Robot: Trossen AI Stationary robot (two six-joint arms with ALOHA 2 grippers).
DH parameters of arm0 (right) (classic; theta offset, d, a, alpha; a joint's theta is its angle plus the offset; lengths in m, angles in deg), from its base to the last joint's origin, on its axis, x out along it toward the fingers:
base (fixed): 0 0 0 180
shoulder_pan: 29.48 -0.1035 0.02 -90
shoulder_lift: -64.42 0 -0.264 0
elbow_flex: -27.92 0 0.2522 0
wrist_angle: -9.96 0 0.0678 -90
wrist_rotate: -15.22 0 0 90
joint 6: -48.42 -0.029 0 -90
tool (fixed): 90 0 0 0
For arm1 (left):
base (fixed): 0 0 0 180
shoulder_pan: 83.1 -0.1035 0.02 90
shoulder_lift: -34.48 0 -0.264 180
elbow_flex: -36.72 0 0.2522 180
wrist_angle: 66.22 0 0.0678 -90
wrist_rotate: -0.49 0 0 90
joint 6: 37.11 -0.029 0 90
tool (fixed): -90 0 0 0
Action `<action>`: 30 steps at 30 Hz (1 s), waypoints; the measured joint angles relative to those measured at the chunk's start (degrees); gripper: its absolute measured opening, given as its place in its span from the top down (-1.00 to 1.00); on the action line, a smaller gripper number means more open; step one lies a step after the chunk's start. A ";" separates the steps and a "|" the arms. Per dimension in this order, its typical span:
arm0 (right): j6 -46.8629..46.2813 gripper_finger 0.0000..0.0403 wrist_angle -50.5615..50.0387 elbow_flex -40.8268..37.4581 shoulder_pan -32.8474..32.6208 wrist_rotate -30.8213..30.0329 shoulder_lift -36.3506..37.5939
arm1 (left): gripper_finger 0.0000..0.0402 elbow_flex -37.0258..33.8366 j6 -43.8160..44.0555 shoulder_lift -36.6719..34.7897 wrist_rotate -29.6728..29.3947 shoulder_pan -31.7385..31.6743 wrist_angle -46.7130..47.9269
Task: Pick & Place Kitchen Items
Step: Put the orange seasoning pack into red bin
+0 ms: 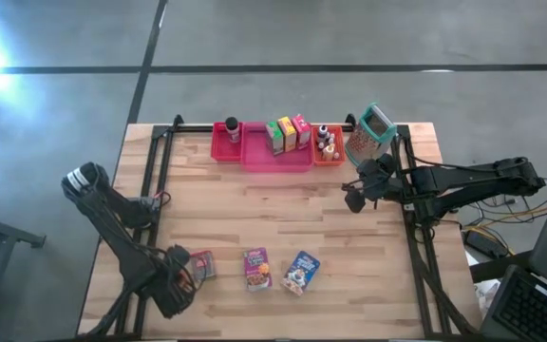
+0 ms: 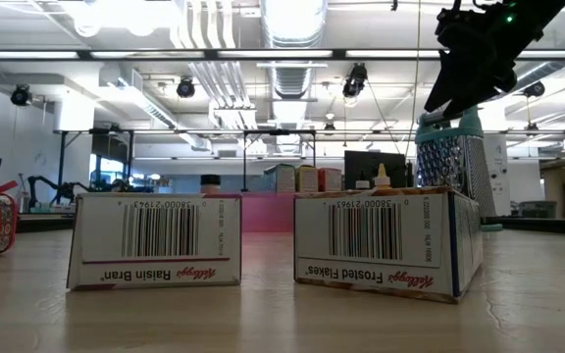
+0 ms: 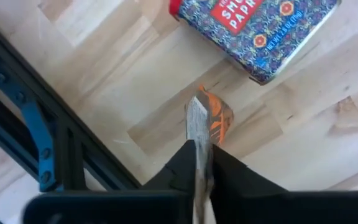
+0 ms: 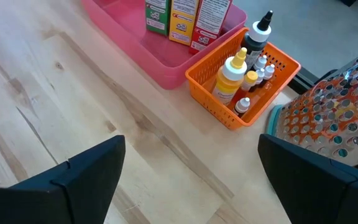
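Pinching down at the near-left corner of the worktop [image 1: 283, 218], the left claw [image 3: 199, 134] has its fingers clenched together on a thin orange-and-brown packet [image 3: 218, 119], seen edge-on. The wrist view shows the packet caught between the tips. Just beside it lies a paprika tin [image 3: 253, 31] on its side.

Two small cereal boxes lie flat further right along the near edge: the Raisin Bran box [image 1: 257, 269] and the Frosted Flakes box [image 1: 301, 272], a little apart. These are light, stiff cardboard; a grip across the narrow sides should hold, while a squeeze on the broad faces could dent them. The tin is rigid and smooth, probably slippery, best taken across its flat sides. The packet is thin and already held, well above the wood.

At the far edge sit the red bin [image 1: 226, 144], the pink tray [image 1: 278, 159] with three upright boxes, and the orange basket [image 4: 229, 115] of little bottles, with a metal grater [image 1: 370, 133] beside it.

The right claw [image 4: 191, 168] hangs released, fingers wide, near the basket and holding nothing.
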 joint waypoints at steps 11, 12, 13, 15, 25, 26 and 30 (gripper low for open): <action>0.00 -0.81 -0.01 0.00 0.00 0.00 0.00 | 0.98 0.02 -0.09 -3.93 -0.07 0.00 5.81; 0.00 -0.81 0.01 0.00 0.00 0.00 0.00 | 0.98 0.02 0.02 -4.44 -0.17 0.00 6.33; -0.02 -0.81 0.01 0.00 0.02 0.00 0.00 | 0.98 0.02 0.16 -4.95 -0.62 0.00 7.15; -0.01 -0.81 0.00 0.00 0.02 0.00 0.00 | 0.99 0.06 0.83 -6.18 -2.60 -0.04 8.82; 0.00 -0.81 0.01 0.00 0.02 0.00 0.00 | 0.99 0.09 4.96 -13.58 -17.62 -3.26 15.24; -0.01 -0.81 0.01 0.00 0.00 0.00 0.00 | 0.99 0.09 5.39 -14.34 -19.51 -3.93 15.57; -0.02 -0.81 0.01 0.00 0.00 0.00 0.00 | 0.99 0.09 3.05 -17.03 -24.76 -7.46 15.69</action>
